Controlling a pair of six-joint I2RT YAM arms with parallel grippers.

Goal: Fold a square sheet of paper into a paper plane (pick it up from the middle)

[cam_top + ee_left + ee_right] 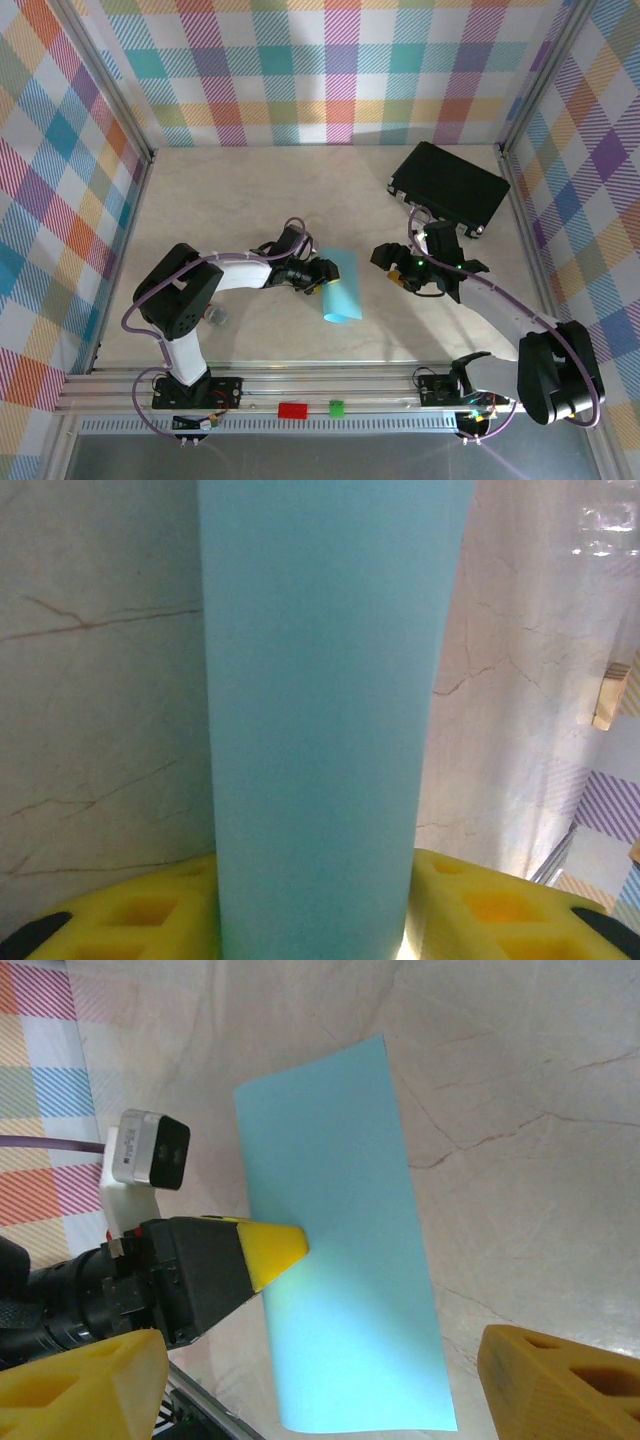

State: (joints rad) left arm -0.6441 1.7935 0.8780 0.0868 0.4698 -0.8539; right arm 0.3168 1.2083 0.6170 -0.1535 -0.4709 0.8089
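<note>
I see the folded paper (pixel 342 285) lying on the table (pixel 230 200), left of the case (pixel 450 187) and nearer me. My left pincer (pixel 312 900) straddles it; whether it grips, I cannot tell. My right pincer (pixel 320 1350) gapes wide, empty, nearer the case.

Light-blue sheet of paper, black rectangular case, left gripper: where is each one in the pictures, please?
light-blue sheet of paper (pixel 343 285), top view, middle of the sheet.
black rectangular case (pixel 450 187), top view, centre of its lid.
left gripper (pixel 321 279), top view, between its fingertips.
</note>
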